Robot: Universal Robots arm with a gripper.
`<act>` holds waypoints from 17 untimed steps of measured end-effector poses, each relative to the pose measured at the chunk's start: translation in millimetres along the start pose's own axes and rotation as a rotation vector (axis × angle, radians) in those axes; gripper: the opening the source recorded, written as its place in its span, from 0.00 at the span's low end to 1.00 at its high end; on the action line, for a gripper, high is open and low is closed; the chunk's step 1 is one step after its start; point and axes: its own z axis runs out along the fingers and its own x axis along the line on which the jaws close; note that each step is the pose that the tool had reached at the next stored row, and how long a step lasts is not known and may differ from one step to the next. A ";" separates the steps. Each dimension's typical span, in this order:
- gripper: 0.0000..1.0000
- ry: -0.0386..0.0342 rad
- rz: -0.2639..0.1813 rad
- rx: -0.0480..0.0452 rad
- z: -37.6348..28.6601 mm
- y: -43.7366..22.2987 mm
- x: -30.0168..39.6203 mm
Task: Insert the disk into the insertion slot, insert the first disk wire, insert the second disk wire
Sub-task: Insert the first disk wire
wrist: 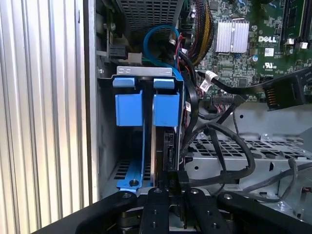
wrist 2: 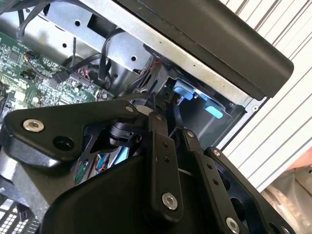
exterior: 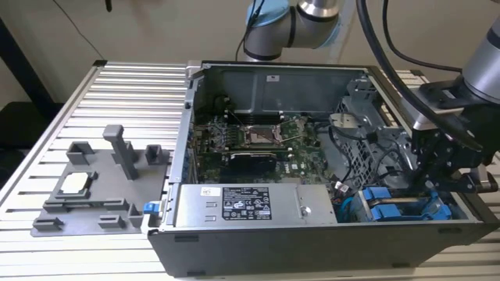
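The disk [wrist: 167, 146] stands on edge in the insertion slot [wrist: 171, 73] of the drive cage, its blue carrier end [wrist: 165, 109] next to a second blue carrier end [wrist: 128, 109]. My gripper [wrist: 171, 189] hangs right over the disk's connector edge with its fingers close together, shut on a black wire connector [wrist: 179, 176]. That connector's black wire [wrist: 245, 155] loops away over the cage. In the second wrist view the gripper [wrist 2: 171, 123] points at the blue ends [wrist 2: 183, 92]. In the exterior view the gripper [exterior: 434, 186] is low in the case's corner, beside the blue carriers [exterior: 384, 204].
The open computer case [exterior: 234, 246] lies on a slatted table [exterior: 125, 88]. Inside are the motherboard [exterior: 258, 140], a labelled power supply [exterior: 246, 205] and loose cables [wrist: 219, 87]. A grey fixture [exterior: 93, 181] sits at the exterior view's left. The case wall [wrist: 90, 97] runs close beside the carriers.
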 end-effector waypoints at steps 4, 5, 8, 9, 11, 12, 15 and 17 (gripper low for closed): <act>0.19 0.0005 0.003 0.0001 2.1 0.2 0.0; 0.19 0.0006 0.004 0.0001 2.8 0.2 0.0; 0.19 0.0016 0.006 0.0001 4.7 0.4 0.1; 0.19 0.0014 0.006 -0.0001 5.2 0.5 0.1; 0.19 0.0008 0.006 -0.0005 6.0 0.6 0.1; 0.19 0.0001 0.006 -0.0010 6.2 0.6 0.0; 0.20 -0.0004 0.006 -0.0024 6.5 0.6 0.1; 0.27 0.0006 0.006 -0.0035 4.8 0.4 0.0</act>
